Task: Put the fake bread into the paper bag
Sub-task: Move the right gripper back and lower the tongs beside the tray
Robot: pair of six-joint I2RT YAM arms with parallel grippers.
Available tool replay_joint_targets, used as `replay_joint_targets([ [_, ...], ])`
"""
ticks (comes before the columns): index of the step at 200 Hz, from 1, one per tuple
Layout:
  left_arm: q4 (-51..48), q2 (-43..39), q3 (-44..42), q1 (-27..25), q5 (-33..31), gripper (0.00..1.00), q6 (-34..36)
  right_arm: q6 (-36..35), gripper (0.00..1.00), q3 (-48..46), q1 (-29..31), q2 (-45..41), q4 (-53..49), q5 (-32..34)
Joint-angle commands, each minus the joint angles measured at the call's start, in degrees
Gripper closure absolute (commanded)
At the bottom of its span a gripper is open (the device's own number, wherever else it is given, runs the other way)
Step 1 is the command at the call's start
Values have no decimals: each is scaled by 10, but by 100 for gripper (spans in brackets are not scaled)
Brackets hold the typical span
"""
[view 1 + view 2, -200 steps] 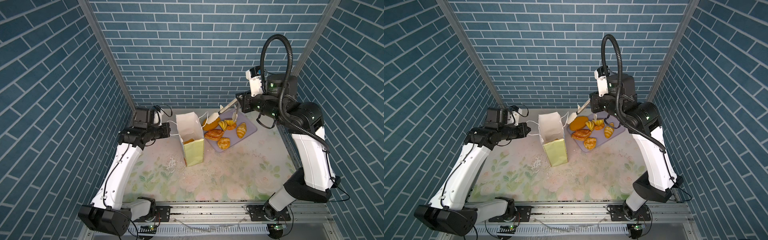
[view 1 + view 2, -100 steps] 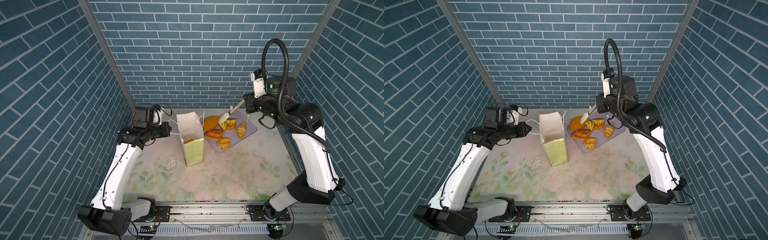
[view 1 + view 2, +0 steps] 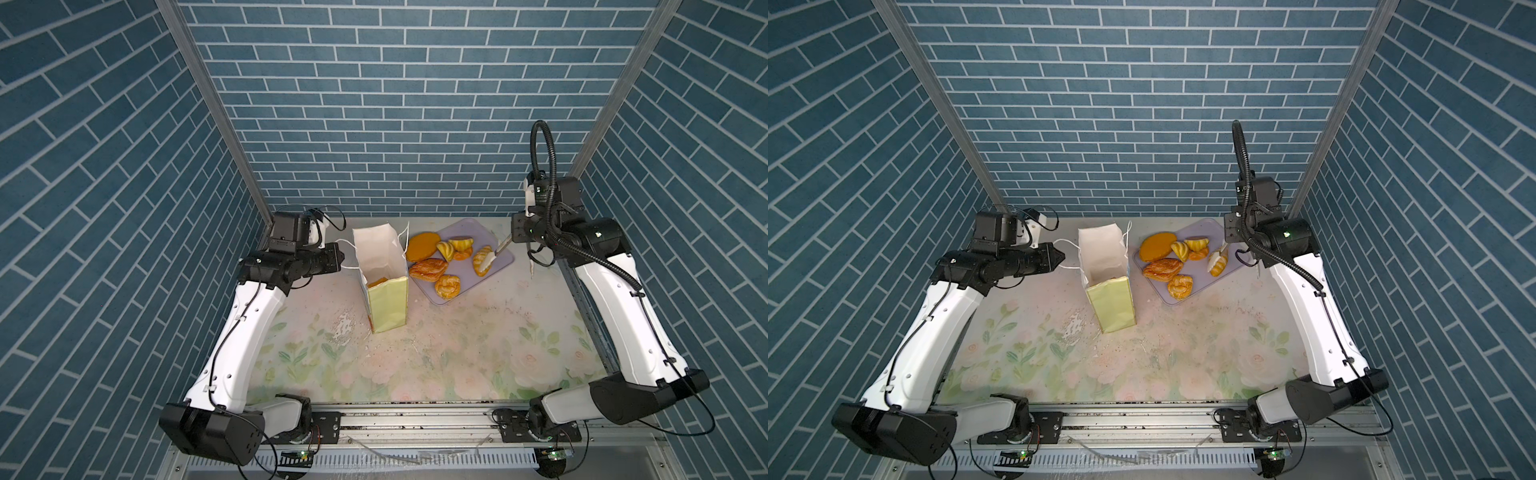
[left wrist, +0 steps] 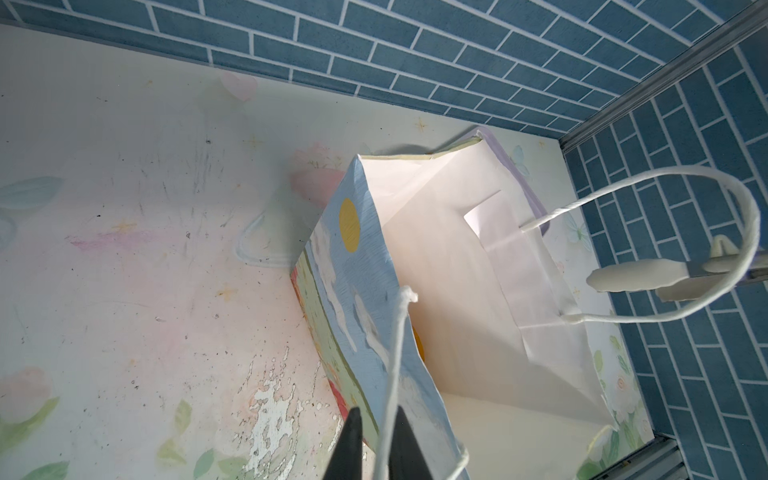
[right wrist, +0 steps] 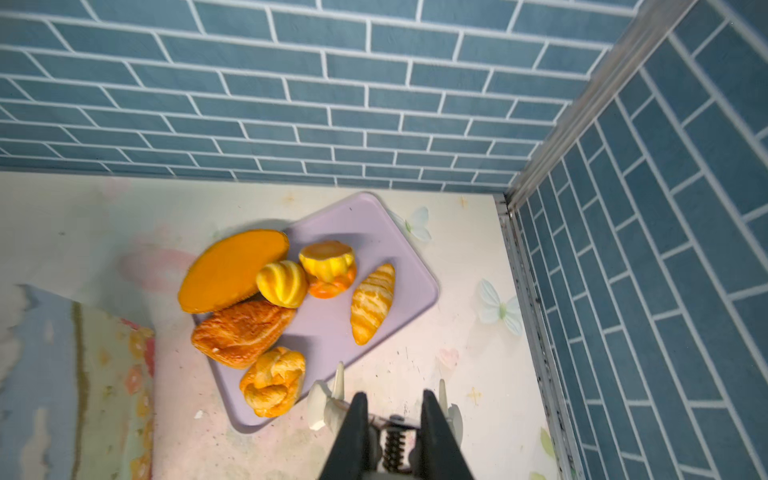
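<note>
The paper bag (image 3: 388, 303) stands upright and open at mid-table, and one orange piece of fake bread (image 3: 378, 282) lies inside it. My left gripper (image 4: 377, 411) reaches in from the left. The bag's white cord handle (image 4: 397, 332) runs between its black fingers, which close in on both sides. Several pieces of fake bread lie on the lilac tray (image 3: 476, 227), among them a flat round bun (image 3: 423, 245) and a striped croissant (image 5: 372, 303). My right gripper (image 5: 395, 395) is shut on white-tipped tongs (image 3: 498, 251). The tongs hang empty above the tray's right side.
Blue brick walls close in the back and both sides. A metal rail (image 5: 536, 316) runs along the table's right edge, close to the tray. The floral tabletop has a worn white patch (image 3: 345, 328) to the left of the bag.
My right arm has swung the tongs to the right, from beside the bag's mouth to above the tray's right side. The left arm and the bag have stayed put.
</note>
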Motion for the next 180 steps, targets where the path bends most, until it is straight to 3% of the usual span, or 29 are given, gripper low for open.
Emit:
replay_joint_targets([
  [1,1,7,14,1,-5,84,9,15,91,-28,-38,5,57,-25],
  [56,0,31,30,1,-10,84,6,-22,91,-84,-115,59,115,-46],
  [121,3,62,45,1,-11,85,9,-113,90,-130,-182,101,216,-78],
  [150,6,65,48,1,-13,85,15,-122,90,-176,-185,86,262,-82],
  [180,23,63,35,2,-3,85,17,-95,87,-289,-185,25,325,-103],
])
